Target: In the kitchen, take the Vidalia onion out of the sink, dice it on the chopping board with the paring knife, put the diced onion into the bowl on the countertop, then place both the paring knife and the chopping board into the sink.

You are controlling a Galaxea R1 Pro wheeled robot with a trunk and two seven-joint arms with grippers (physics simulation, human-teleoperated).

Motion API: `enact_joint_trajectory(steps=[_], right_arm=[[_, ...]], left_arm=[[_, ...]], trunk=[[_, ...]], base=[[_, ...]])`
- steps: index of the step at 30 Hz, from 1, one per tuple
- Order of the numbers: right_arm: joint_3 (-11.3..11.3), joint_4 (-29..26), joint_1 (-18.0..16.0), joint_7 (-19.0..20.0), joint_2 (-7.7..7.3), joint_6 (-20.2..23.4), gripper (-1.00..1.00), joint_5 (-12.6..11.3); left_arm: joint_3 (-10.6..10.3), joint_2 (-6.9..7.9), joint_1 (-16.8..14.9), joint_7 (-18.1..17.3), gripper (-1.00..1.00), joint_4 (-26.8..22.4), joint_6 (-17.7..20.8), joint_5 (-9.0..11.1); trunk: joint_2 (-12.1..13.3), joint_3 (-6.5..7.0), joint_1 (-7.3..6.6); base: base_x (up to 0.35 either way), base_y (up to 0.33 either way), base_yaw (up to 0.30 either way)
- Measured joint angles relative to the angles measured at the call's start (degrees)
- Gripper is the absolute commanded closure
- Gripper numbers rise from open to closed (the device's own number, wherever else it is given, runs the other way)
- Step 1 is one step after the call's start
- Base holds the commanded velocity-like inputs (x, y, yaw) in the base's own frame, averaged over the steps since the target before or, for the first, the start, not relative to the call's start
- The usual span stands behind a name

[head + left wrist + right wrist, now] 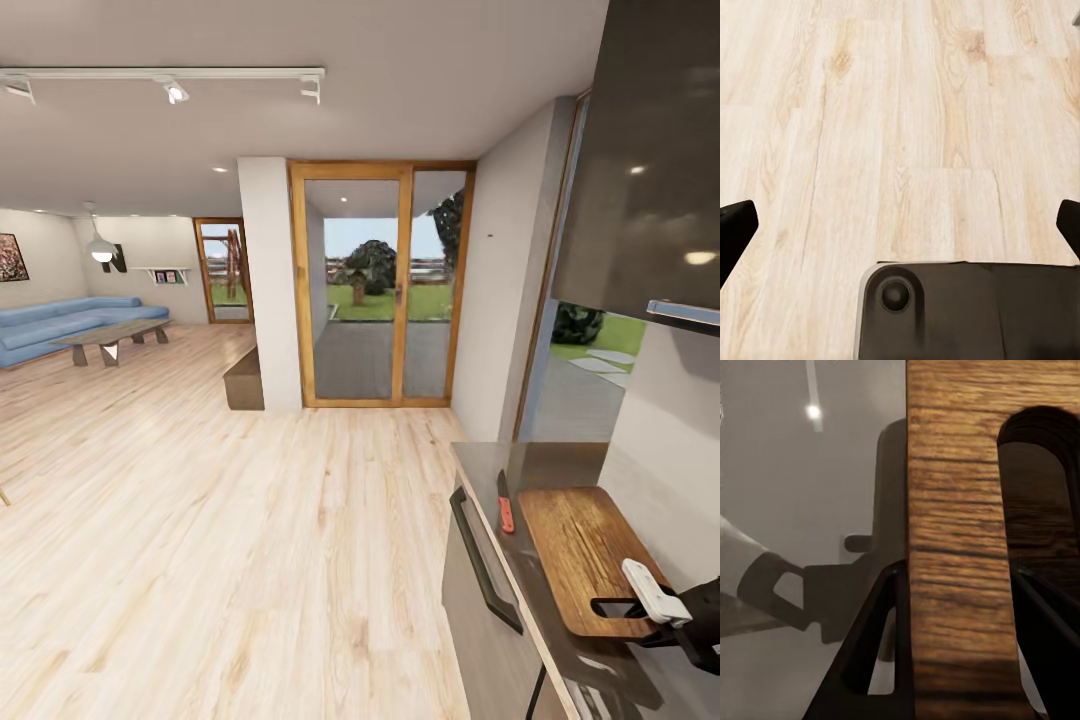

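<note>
Brown wood grain marks the chopping board (585, 555), which is held a little above the dark grey countertop (490, 465) at the lower right of the head view, close against the pale backsplash. The right gripper (640, 612) reaches in from the right edge and meets the board at its near end, where a slot-shaped handle hole is cut. In the right wrist view its two dark fingers (881, 649) stand on either side of the chopping board's (956, 555) handle strip, one outside the edge and the other at the hole, pressed to the wood so that they are clamped on it. The paring knife (504, 503) lies on the countertop just beside the board's left edge, dark blade pointing away and orange-red handle nearer. The left gripper (904, 225) hangs over the light wood floor (907, 120), its fingertips (735, 229) showing at the two sides of the left wrist view, spread wide apart and holding nothing.
</note>
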Motion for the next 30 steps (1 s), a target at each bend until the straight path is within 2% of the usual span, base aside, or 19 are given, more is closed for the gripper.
enact_joint_trajectory(steps=[13,20,28,30], right_arm=[[0.1,0.5,0.0,0.2,1.01,-0.2,1.00,0.3],[0.1,3.9,0.0,0.0,0.75,-2.7,1.00,0.4],[-0.2,6.4,0.0,-0.4,0.02,-3.1,1.00,0.3],[-0.2,7.4,0.0,-2.3,-0.26,-3.1,1.00,0.2]], left_arm=[[0.0,0.00,0.0,0.0,-1.00,0.1,0.0,0.0],[0.0,0.00,0.0,0.0,-1.00,0.1,0.0,0.0],[0.0,0.00,0.0,0.1,-1.00,0.5,0.0,0.0],[0.0,0.00,0.0,0.1,-1.00,0.6,0.0,0.0]], trunk=[[0.0,0.00,0.00],[0.0,0.00,0.00],[0.0,0.00,0.00],[0.0,0.00,0.00]], base=[[0.000,0.000,0.000],[0.000,0.000,0.000],[0.000,0.000,0.000],[0.000,0.000,0.000]])
